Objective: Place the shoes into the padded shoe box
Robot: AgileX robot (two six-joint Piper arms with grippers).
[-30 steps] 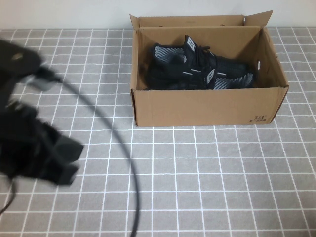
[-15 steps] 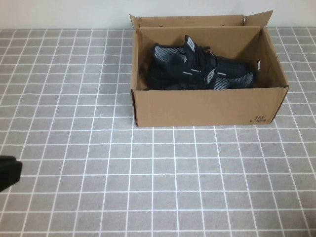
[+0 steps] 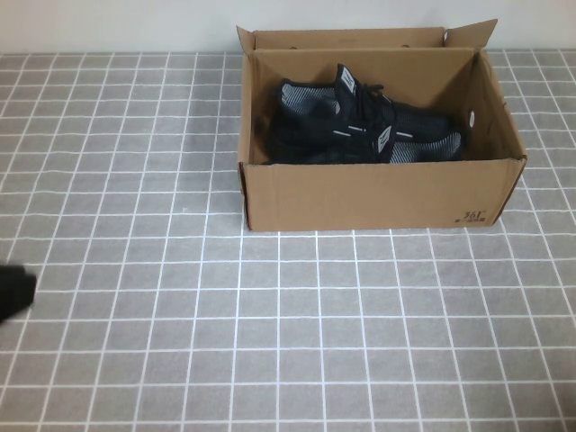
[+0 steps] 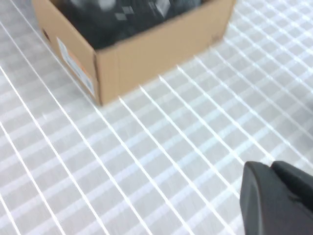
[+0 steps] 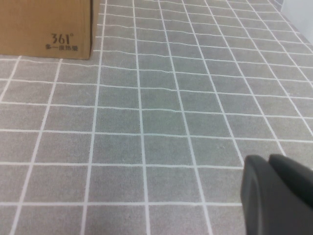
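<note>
Both black sneakers, the shoes, lie side by side inside the brown cardboard padded shoe box, which stands open at the back middle of the table. The left wrist view shows the box with the dark shoes blurred inside. My left gripper is shut and empty, far from the box; only a dark bit of it shows at the high view's left edge. My right gripper is shut on nothing, low over the tiles right of the box corner.
A grey cloth with a white grid covers the table. The box's rear flaps stand up against the pale back wall. The logo corner of the box faces the front right.
The left arm, which filled the left side of the high view a second ago, has pulled back off the left edge; only a dark tip remains. Box and shoes have not moved.
</note>
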